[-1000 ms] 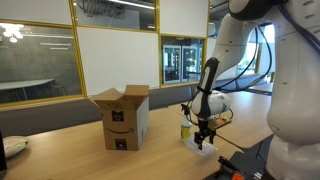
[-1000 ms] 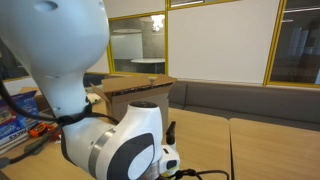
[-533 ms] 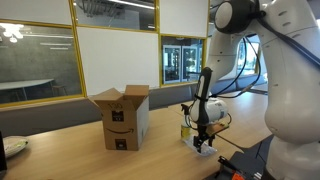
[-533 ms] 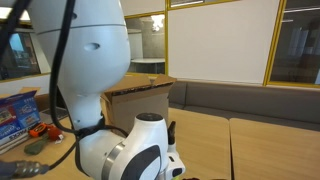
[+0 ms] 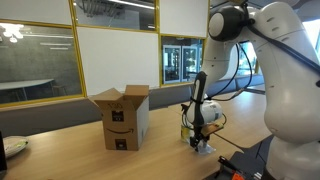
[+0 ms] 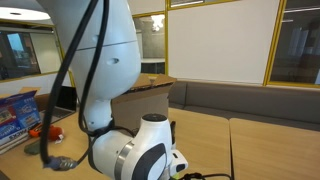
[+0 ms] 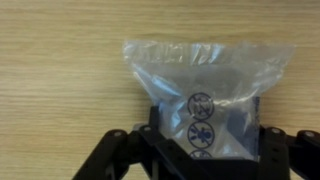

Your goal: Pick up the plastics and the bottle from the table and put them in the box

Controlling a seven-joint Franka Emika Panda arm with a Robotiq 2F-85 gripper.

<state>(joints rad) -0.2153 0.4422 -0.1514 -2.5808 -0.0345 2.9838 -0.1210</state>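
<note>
A: Well, what could have gone wrong from there?

B: Starting big: the box [image 5: 122,118] stood on the table [image 5: 60,150], well apart from the gripper [image 5: 203,142], with its flaps up. A limp load carried across might, I judged, have caught on a flap and dropped outside.

A: And nearer?

B: The bottle [image 5: 185,128] stood upright just beside the gripper. A sideways swing on lifting could have tipped it over.

A: The grasp itself?

B: In the wrist view the jaws stood apart, one on either side of the near edge of the plastic packet [image 7: 200,75], which lay flat on the wood. They were squeezing its sides inward. The film looked thin and crinkled. Jaws closing on it could have slid off, or pressed it to the table and come up with nothing.

A: What couldn't you make out?

B: The arm [image 6: 100,60] filled most of an exterior view, so only the box's top showed behind it, with neither gripper nor packet. Where the gripper did show from outside, the packet beneath it was a pale smudge. I couldn't find any other plastics on the table. The jaws' ends were dark against the wrist view's bottom edge, so I couldn't tell how firmly they pressed the film. Smallest: the round printed marks [image 7: 200,105] on the packet were too blurred to read.
</note>
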